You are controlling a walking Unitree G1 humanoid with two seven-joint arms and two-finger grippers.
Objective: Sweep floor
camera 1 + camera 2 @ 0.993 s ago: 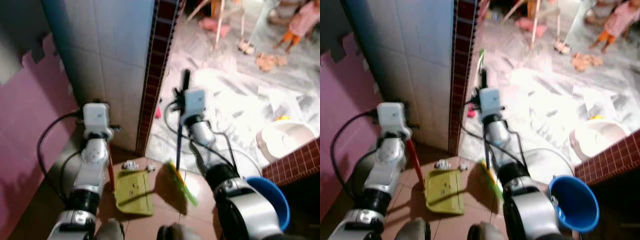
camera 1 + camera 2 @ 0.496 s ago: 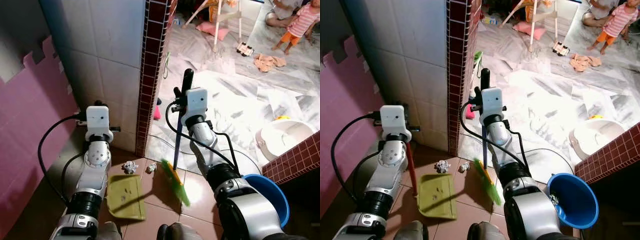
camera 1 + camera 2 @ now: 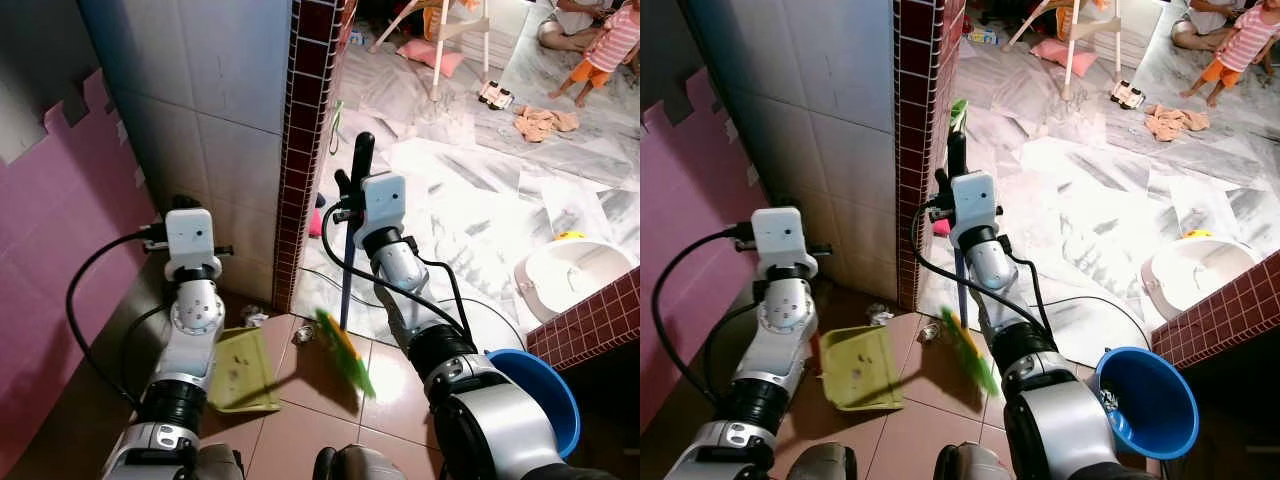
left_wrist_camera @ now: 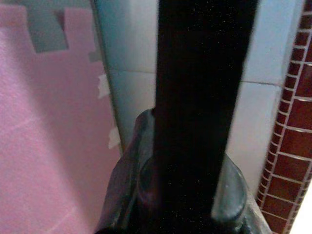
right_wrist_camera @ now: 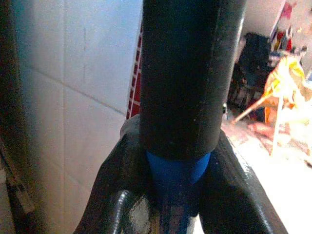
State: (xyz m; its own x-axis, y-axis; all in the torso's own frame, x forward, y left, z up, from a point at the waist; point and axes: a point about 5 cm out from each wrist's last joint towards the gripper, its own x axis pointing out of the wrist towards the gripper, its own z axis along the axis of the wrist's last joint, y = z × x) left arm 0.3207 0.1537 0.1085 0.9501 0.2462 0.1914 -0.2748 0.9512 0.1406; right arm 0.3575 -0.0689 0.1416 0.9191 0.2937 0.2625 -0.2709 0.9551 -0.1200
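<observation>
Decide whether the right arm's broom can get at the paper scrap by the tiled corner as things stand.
Probably yes. The right end effector holds the broom, whose bristles hang just beside the scrap on bare floor. The dustpan lies on the scrap's other side, apart from it.

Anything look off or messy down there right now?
Crumpled scraps still lie loose on the tiles between the green dustpan and the broom, by the brick corner. Nothing looks damaged.
</observation>
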